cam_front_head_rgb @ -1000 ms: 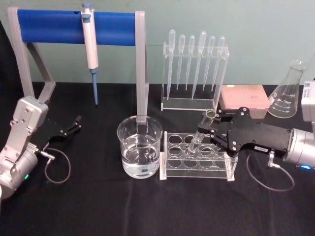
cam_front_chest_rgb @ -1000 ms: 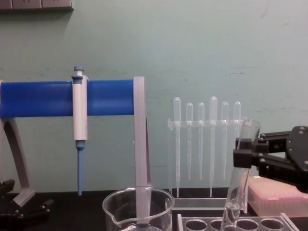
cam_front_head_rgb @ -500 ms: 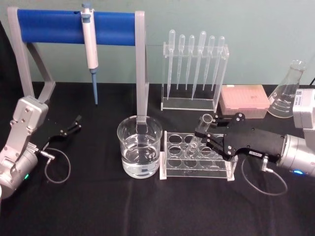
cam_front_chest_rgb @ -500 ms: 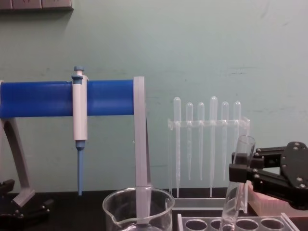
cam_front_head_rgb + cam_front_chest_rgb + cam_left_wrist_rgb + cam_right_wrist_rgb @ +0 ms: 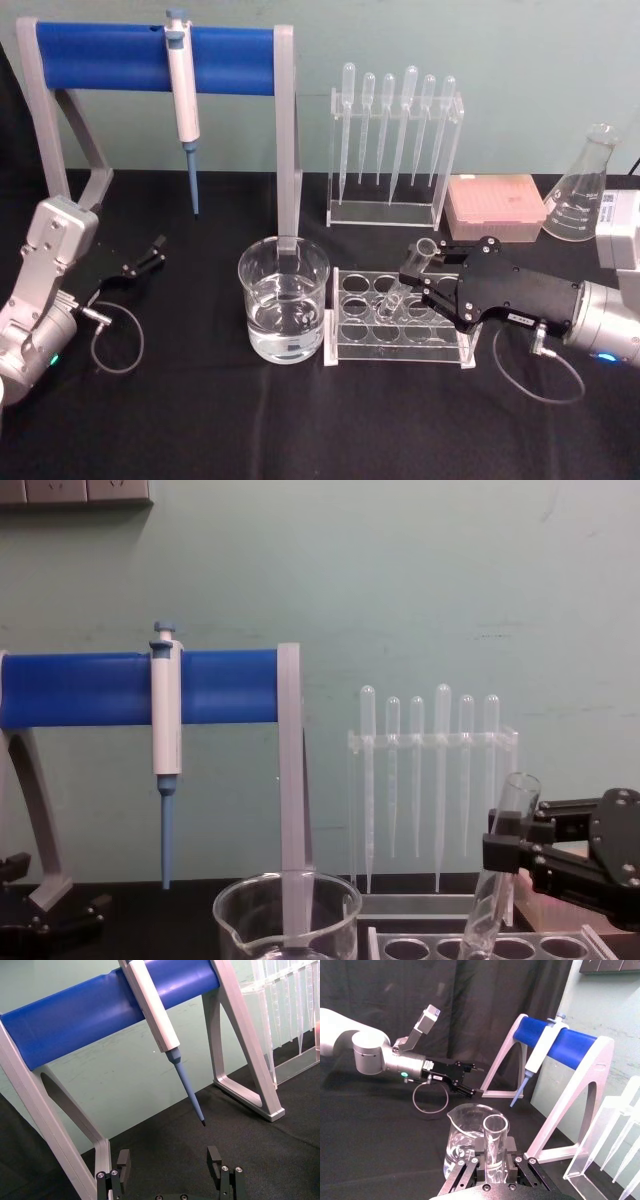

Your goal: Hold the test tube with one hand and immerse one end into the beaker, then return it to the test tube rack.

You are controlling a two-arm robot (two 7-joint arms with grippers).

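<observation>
The test tube (image 5: 405,283), a long clear glass tube with a rounded bottom and flared rim, stood tilted right of centre in the head view, its lower end in a hole of the clear acrylic rack (image 5: 400,318) just beside the wide clear glass beaker (image 5: 283,298); I judged it light, rigid, slick and breakable, best pinched gently just under the rim. My black two-fingered right gripper (image 5: 428,272) was closed around its upper part. My left gripper (image 5: 148,254) rested at the left edge, fingers apart and empty.
</observation>
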